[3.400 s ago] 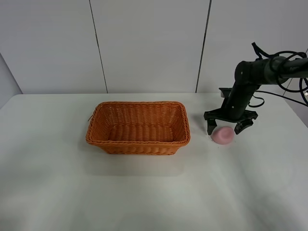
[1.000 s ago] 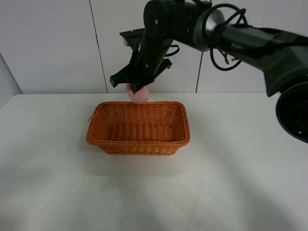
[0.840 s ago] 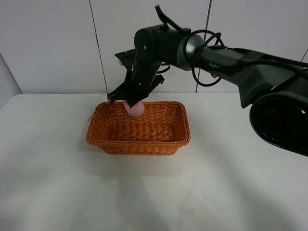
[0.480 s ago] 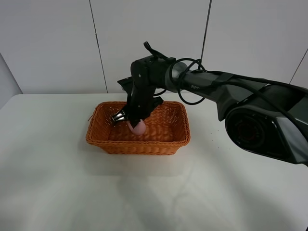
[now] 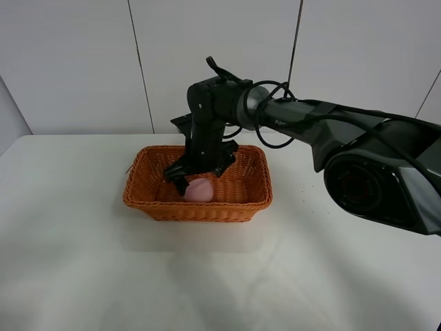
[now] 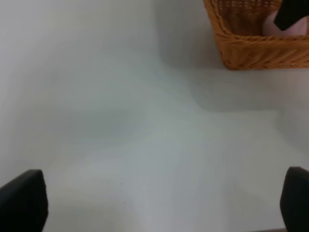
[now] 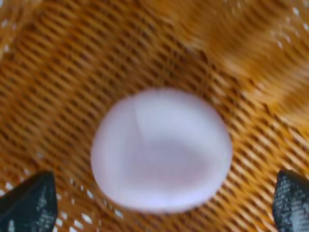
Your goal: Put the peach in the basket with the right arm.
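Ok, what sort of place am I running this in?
Most likely a robotics lab or test bench: a plain white table, a blank panelled wall behind it, and a staged setup of a basket, the peach and the right arm.

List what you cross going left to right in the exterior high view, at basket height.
Bare table → left rim of the basket → peach, lying inside the basket → basket's right rim → bare table again → thick link of the right arm near the right edge.
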Controlling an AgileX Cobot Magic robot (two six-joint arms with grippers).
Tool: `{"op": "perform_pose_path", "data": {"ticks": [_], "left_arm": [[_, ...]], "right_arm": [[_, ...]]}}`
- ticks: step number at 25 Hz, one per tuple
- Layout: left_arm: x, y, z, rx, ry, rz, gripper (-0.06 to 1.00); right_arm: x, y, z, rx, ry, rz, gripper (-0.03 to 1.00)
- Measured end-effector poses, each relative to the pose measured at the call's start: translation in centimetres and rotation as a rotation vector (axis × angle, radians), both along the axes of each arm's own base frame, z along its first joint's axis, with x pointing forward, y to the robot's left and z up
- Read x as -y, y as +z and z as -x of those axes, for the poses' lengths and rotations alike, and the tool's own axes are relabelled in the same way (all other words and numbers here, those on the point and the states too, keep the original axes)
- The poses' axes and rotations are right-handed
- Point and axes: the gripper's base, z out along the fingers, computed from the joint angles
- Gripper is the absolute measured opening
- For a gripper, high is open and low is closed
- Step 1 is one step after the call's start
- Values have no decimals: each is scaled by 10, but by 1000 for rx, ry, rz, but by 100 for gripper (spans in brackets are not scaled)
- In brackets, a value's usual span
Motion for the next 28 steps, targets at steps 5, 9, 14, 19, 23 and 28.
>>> {"op": "perform_pose_path", "data": {"ticks": [5, 9, 14, 19, 23, 28], "left_arm": [[0, 0, 0, 0, 0, 0, 99], [0, 0, 0, 0, 0, 0, 99], [0, 0, 0, 0, 0, 0, 99], [0, 0, 0, 0, 0, 0, 99], [0, 0, 0, 0, 0, 0, 99], [0, 0, 0, 0, 0, 0, 99]], "right_arm": [[6, 41, 4, 46, 20, -26, 69], [17, 93, 1, 117, 1, -79, 69], [28, 142, -6, 222, -50, -161, 69], [44, 145, -18, 215, -115, -179, 69], [76, 145, -37, 221, -190, -173, 69], [145, 145, -70, 234, -342, -156, 69]]}}
